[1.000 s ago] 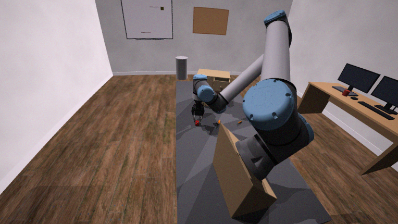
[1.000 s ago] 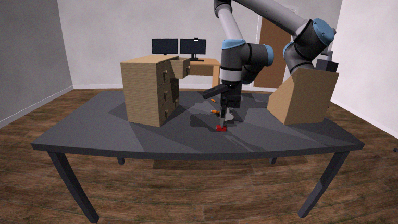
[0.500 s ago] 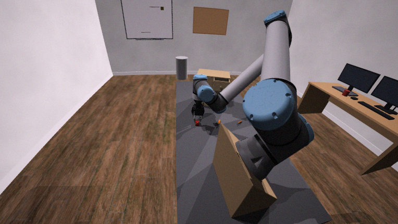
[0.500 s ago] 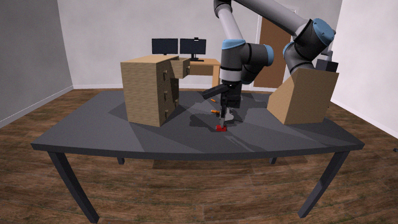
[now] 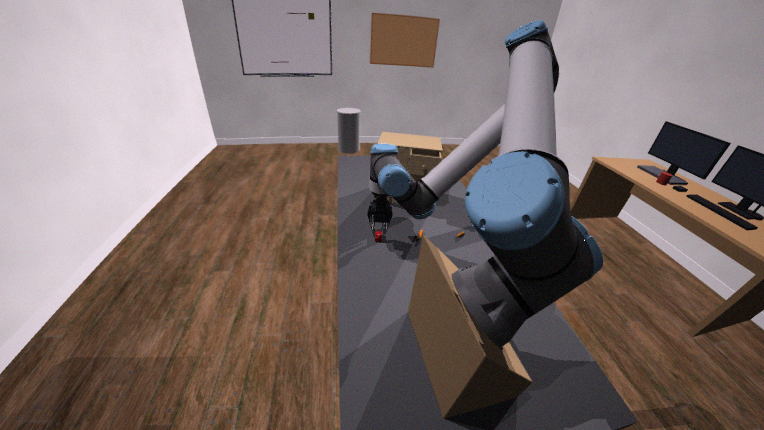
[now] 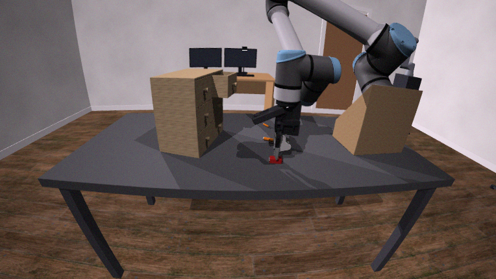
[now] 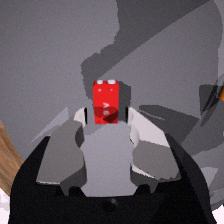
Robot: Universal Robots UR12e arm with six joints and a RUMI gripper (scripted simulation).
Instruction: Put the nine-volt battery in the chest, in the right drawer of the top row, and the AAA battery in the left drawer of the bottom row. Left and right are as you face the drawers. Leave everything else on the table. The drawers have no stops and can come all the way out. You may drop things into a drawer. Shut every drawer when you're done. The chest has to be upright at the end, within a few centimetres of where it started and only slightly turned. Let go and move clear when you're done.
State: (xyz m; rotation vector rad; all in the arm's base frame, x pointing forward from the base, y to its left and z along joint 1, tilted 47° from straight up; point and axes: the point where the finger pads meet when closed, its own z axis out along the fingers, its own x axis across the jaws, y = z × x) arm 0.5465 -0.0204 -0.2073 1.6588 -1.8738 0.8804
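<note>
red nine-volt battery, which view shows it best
The wrist view: the red nine-volt battery shows its two terminals there, unobstructed. The top view shows a tiny red block; the exterior view shows it small, partly behind a fingertip.

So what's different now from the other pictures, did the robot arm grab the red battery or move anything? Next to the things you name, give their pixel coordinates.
Nothing visibly changed. The pincer (image 5: pixel 379 230) (image 6: pixel 276 157) (image 7: pixel 106 108) is still around the red battery (image 5: pixel 378 237) (image 6: pixel 272 159) (image 7: pixel 106 97) without gripping it, and the top drawer (image 5: pixel 426 161) (image 6: pixel 221 87) is still pulled out.
</note>
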